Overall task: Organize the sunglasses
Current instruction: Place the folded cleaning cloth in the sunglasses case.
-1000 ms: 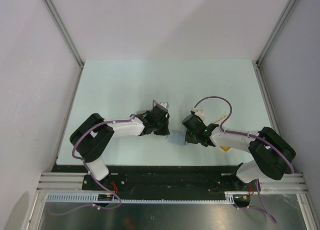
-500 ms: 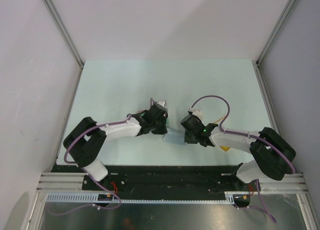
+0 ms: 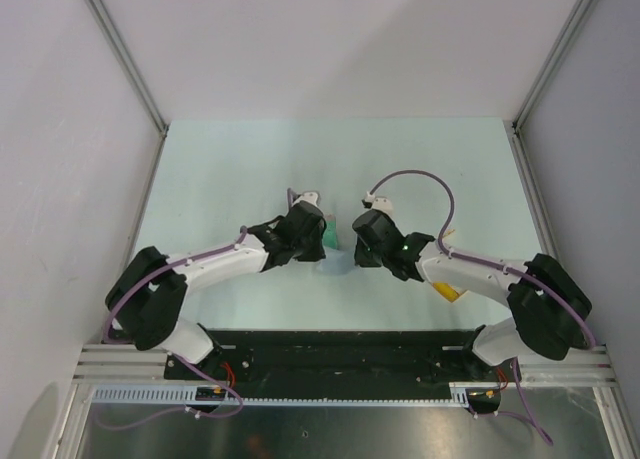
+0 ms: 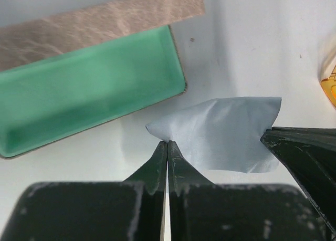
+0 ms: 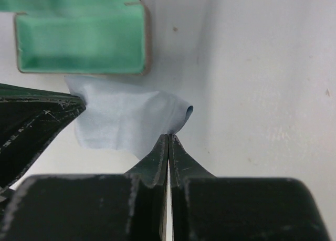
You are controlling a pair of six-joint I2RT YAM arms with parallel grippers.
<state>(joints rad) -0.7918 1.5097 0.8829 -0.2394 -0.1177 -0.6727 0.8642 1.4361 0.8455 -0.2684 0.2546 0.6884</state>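
The pale blue cloth point(image 4: 226, 133) hangs stretched between both grippers. My left gripper point(image 4: 167, 142) is shut on its left corner. My right gripper point(image 5: 168, 136) is shut on the opposite corner of the cloth point(image 5: 121, 120). The open grey-beige case point(image 4: 89, 94), with a green lining, lies just beyond the cloth; it also shows in the right wrist view point(image 5: 79, 44). The sunglasses point(image 3: 448, 292) lie mostly hidden under my right forearm; a yellow-orange bit shows at the edge of the left wrist view point(image 4: 329, 86). In the top view the cloth point(image 3: 341, 263) sits between the left gripper point(image 3: 322, 247) and the right gripper point(image 3: 358, 251).
The case's beige lid point(image 4: 100, 20) lies folded back on its far side. The pale table point(image 3: 250, 169) is walled by white panels at left, right and back. The black base rail point(image 3: 330, 344) runs along the near edge.
Both grippers have moved away from the bases, carrying the cloth toward the case. The green case lining now shows beside the left gripper.
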